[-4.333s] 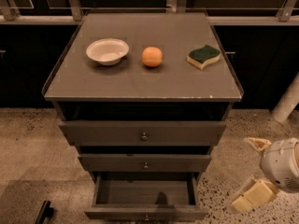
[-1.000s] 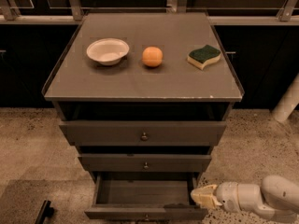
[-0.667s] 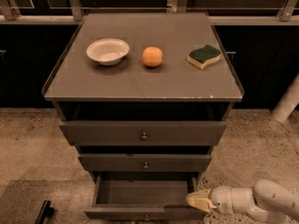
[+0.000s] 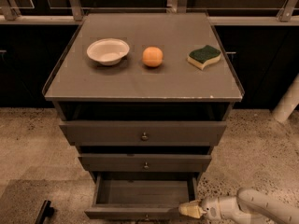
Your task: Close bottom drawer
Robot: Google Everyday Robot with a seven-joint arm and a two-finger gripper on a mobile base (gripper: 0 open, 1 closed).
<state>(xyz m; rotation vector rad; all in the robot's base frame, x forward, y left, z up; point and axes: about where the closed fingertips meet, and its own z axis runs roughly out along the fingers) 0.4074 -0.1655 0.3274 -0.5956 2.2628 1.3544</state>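
End effector [image 4: 189, 210] at bottom drawer [image 4: 126, 213] front.

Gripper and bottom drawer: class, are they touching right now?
Cannot tell. In the camera view the gripper overlaps the right front corner of the open bottom drawer, but neither contact nor gap shows plainly.

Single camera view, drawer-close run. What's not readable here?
- Bottom drawer: open, and its front is just above the bottom edge of the camera view.
- Gripper: at the right end of the drawer front. Whether it touches the front cannot be told from this angle.
- Arm: runs out of the right edge.
- Dark object, bottom left: cut off by the edge, unidentifiable.
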